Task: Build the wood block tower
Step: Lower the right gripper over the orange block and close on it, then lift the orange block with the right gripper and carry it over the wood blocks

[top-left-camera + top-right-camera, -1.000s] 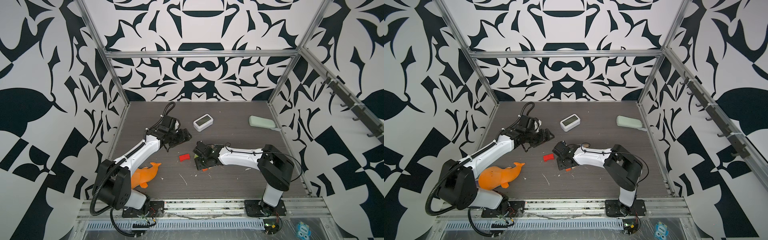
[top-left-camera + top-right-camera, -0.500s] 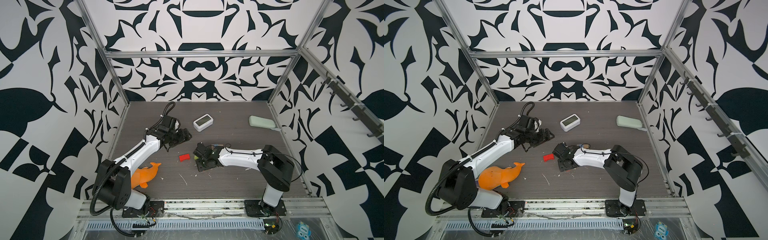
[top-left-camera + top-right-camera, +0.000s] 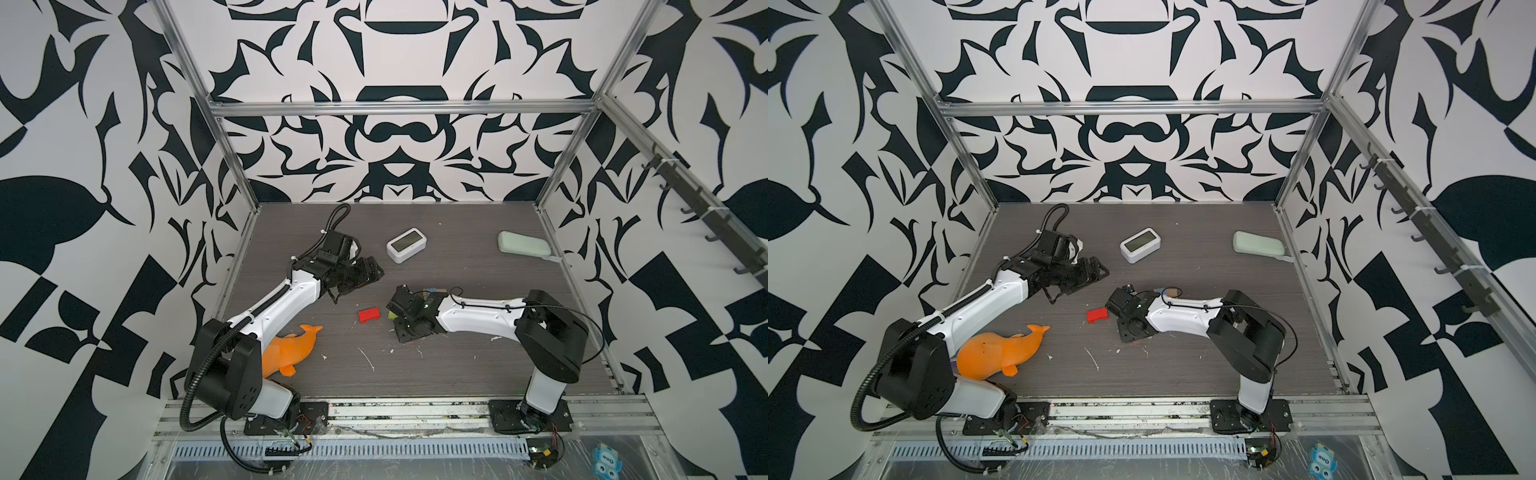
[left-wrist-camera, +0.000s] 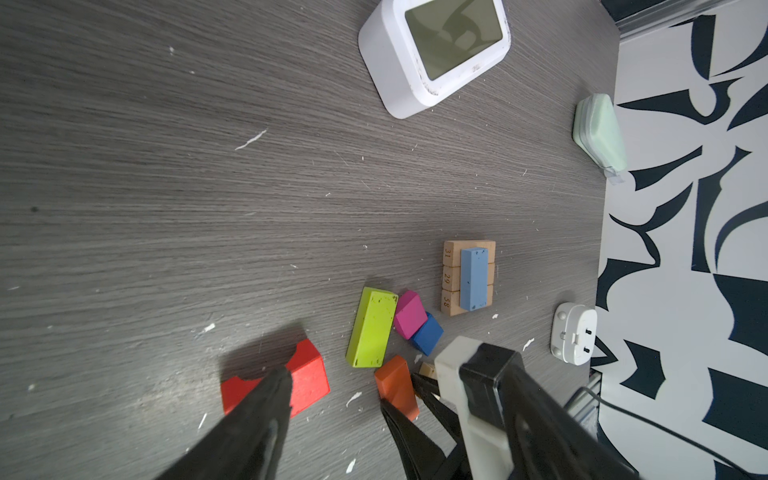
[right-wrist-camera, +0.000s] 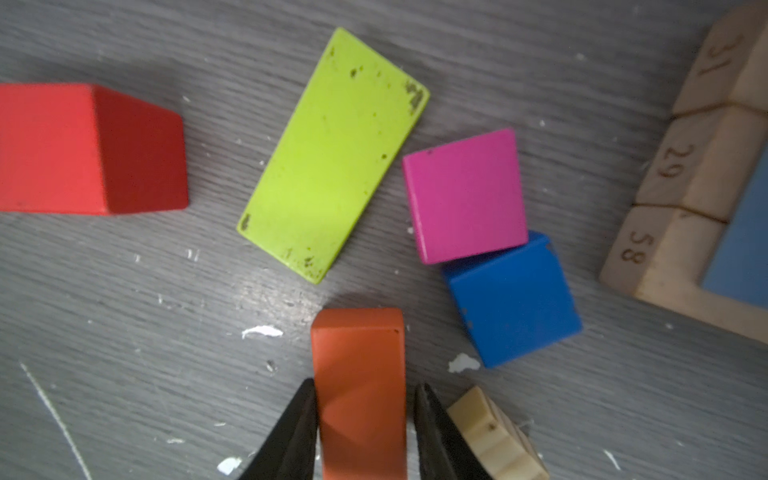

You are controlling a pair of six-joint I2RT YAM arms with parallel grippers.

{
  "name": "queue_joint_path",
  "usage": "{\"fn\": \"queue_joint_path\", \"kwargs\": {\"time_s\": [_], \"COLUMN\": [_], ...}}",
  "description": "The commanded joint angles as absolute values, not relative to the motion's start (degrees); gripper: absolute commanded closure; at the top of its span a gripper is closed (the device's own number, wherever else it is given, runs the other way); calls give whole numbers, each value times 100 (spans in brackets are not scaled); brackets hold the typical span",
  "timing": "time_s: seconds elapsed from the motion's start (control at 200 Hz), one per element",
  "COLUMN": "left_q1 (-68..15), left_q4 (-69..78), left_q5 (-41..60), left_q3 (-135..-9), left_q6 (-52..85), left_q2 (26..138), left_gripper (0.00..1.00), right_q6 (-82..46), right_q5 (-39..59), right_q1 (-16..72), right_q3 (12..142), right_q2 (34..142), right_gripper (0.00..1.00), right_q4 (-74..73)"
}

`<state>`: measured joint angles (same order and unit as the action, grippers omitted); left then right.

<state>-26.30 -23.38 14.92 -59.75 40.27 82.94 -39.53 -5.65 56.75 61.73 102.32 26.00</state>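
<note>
Presently the orange block point(image 5: 357, 349) is flanked by the right hand point(image 5: 363, 390), one finger laid on it, the other just beside it; a firm pinch cannot be told. Ahead of its fingertips the lime bar point(image 5: 332, 153), magenta cube point(image 5: 465, 195) and blue cube point(image 5: 511, 299) are seen, the tower point(image 4: 471, 276) beyond them. The left hand point(image 3: 374, 272) is held spread and empty near the red block point(image 3: 369, 315).

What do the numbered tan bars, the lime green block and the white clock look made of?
Tan bars: bare unfinished wood, pale uncoated faces with dark numbers marked on the ends.
Lime green block: probably wood under matte paint, chipped in dark specks near the corners.
White clock: likely moulded plastic, smooth rounded shell, scuffed along its edge.
</note>
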Motion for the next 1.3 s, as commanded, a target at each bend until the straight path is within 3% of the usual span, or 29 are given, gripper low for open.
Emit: {"fn": "queue_joint_path", "kwargs": {"time_s": [0.0,0.615,0.955,1.295], "left_q1": [-2619,-2619,-2654,-2971], "left_q4": [-2308,-2323,-2129,-1772], "left_q5": [1557,1719,1939,2048], "left_q3": [-5927,-6063,-6074,-6189], "left_q6": [4043,4043,4052,4100], "left_q2": [8271,8435,8639,8997], "left_gripper": [18,18,18,19], "right_q6": [-3977,-3834,-3607,-3269], "right_q5": [-756,-905,-1019,-688], "right_q1": [5714,5715,5618,4656], "right_q3": [6352,6487,6247,5752], "right_q2": [10245,10008,9122,8167], "right_gripper": [58,69,70,70], "right_q4": [2768,2978,3067,3106]}}
